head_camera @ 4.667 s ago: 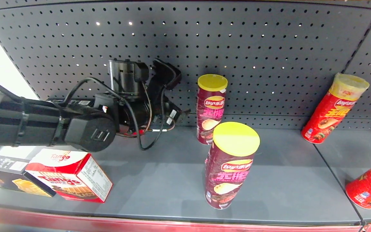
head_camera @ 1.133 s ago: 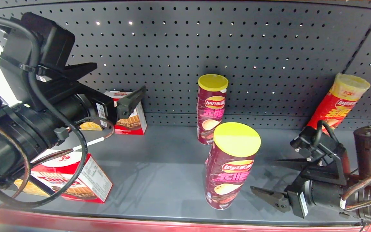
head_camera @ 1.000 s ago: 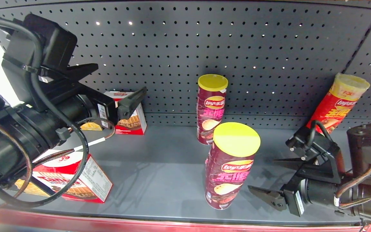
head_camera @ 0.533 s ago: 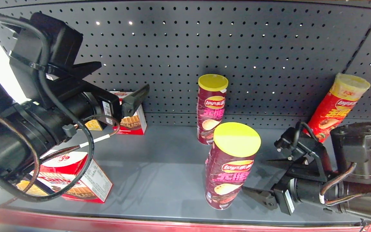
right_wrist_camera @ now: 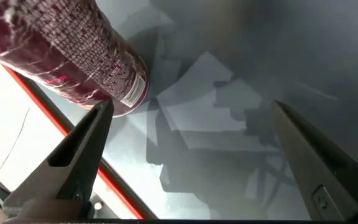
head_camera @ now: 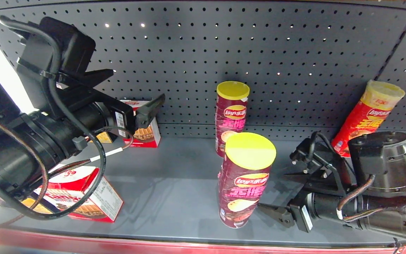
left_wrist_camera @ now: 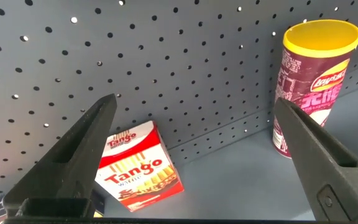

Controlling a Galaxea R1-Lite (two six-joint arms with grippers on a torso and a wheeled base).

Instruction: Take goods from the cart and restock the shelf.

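A maroon chip can with a yellow lid (head_camera: pixel 245 180) stands near the front of the grey shelf (head_camera: pixel 174 190), and a second can (head_camera: pixel 232 116) stands behind it. My right gripper (head_camera: pixel 272 191) is open, low on the shelf just right of the front can, with one fingertip by the can's base. From the right wrist, that can (right_wrist_camera: pixel 73 50) lies beside one finger, outside the right gripper (right_wrist_camera: pixel 192 106). My left gripper (head_camera: pixel 138 84) hangs open and empty in front of a red wafer box (head_camera: pixel 148 130) at the back. The left wrist view shows this box (left_wrist_camera: pixel 138 168) between the fingers of the left gripper (left_wrist_camera: pixel 194 102).
A second red wafer box (head_camera: pixel 90 197) and a dark box lie at the front left. A red chip can (head_camera: pixel 365 116) leans on the pegboard (head_camera: pixel 259 46) at the right. The shelf's red front lip (head_camera: pixel 189 245) runs along the near edge.
My right arm has moved in from the right towards the front can, which has shifted slightly left. My left gripper has moved up and left, and now hangs in front of the back wafer box.
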